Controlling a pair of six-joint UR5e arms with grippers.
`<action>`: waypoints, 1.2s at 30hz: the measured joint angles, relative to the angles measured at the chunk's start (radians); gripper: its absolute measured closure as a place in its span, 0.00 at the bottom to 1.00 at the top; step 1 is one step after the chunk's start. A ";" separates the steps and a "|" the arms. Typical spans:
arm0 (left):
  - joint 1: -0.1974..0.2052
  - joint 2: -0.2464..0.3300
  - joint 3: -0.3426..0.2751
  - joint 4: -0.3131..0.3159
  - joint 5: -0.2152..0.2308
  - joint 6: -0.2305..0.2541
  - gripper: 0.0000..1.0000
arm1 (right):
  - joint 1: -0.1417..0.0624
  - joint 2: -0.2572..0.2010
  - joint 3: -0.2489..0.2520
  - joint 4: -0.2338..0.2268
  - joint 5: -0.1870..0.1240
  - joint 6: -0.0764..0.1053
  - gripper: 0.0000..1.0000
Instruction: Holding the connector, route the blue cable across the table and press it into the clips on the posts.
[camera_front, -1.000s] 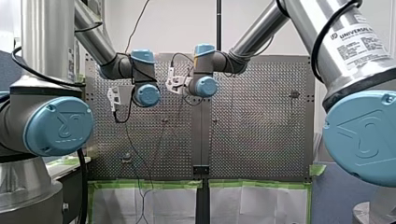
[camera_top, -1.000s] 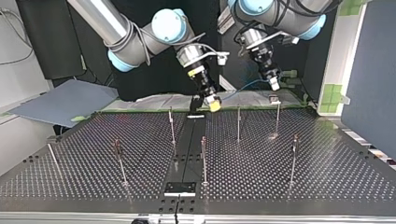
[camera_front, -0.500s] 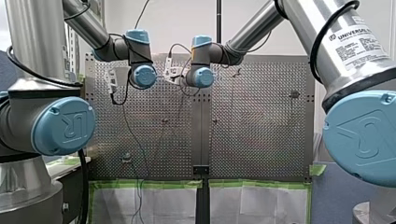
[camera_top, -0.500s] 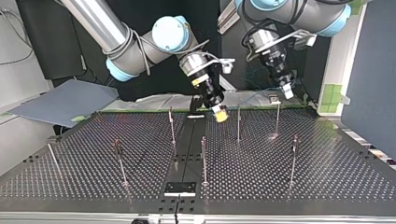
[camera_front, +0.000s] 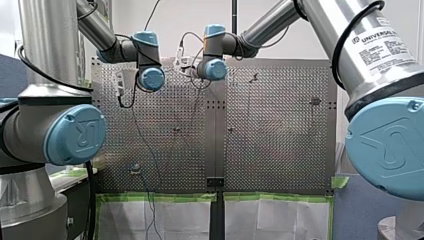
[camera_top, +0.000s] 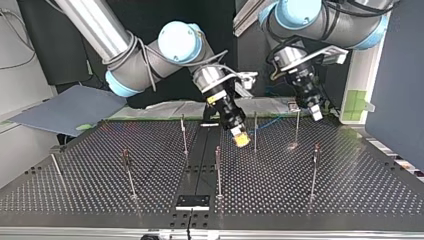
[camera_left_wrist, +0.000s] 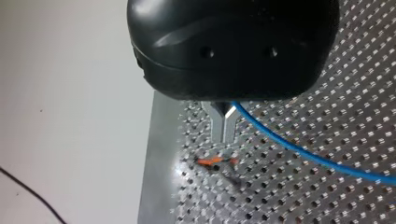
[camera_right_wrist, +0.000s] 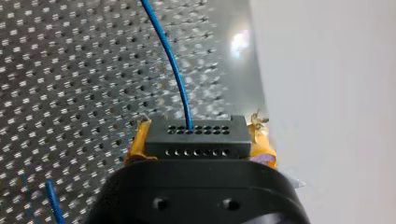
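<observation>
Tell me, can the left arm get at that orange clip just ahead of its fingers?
Probably yes. In the left wrist view the left gripper, shut on the blue cable, points at the orange clip with nothing between them. The right gripper, holding the connector, hangs well aside.

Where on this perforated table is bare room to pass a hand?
In the top view, the grey perforated metal table is bare at its right, past the thin metal post. It is crowded at the far middle, where my right gripper, yellow-padded, holds the black connector beside another post with the thin blue cable.
</observation>
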 joint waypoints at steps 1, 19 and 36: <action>0.011 0.000 0.005 -0.001 0.011 -0.002 1.00 | -0.001 0.000 -0.008 0.001 0.000 0.003 1.00; 0.162 -0.072 0.072 0.000 0.167 -0.034 1.00 | 0.003 0.098 -0.147 0.053 -0.011 0.033 1.00; 0.224 -0.120 0.129 0.012 0.228 -0.067 1.00 | 0.013 0.176 -0.240 0.068 -0.008 0.034 1.00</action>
